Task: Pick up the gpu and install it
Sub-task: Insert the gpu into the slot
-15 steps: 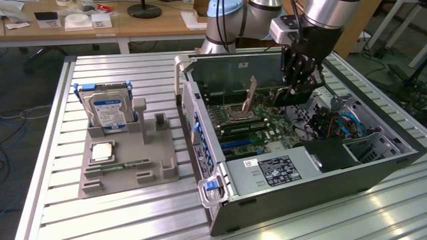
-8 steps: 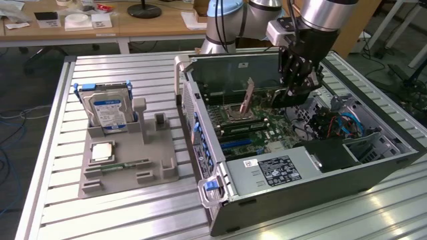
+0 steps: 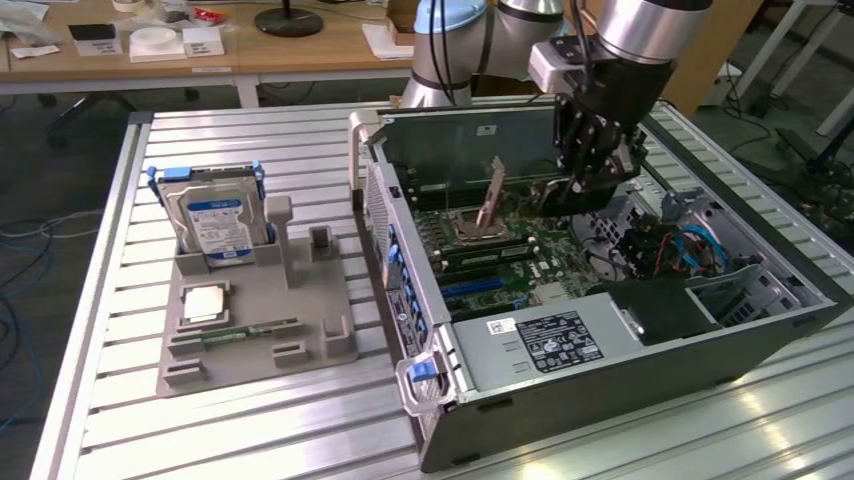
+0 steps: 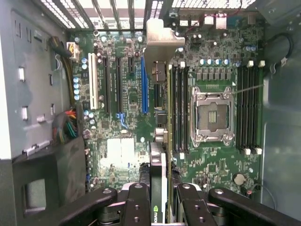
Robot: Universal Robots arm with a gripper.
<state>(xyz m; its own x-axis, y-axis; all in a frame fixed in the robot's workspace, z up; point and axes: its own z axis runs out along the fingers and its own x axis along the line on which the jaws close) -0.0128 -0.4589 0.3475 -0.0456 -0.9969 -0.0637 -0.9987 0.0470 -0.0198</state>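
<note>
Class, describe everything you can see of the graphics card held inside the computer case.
The thin, flat black graphics card, seen edge-on, is clamped between the black gripper's fingers over the green motherboard inside the open case. Its silver metal end bracket points toward the case's slotted wall. A small logo marks the gripped end.

On ribbed aluminium worktop (image 3: pixel 240 140), toward the exterior view's left: grey moulded plastic holder (image 3: pixel 287 330), with silver hard drive bearing blue-white label (image 3: pixel 216 225) upright in its rear slot, square silver processor chip (image 3: pixel 204 302) flat in a recess, and slim green memory stick (image 3: pixel 247 330) lying in a groove just beside. Toward the exterior view's right: open dark grey metal computer case (image 3: pixel 601 390) on its side, green motherboard (image 4: pixel 127 94) inside, with square metal-framed processor socket (image 4: pixel 211 115), long blue expansion slot (image 4: pixel 144 84) and white expansion slot (image 4: pixel 92 84). Behind, light wooden desk (image 3: pixel 267 50) strewn with papers.
</note>
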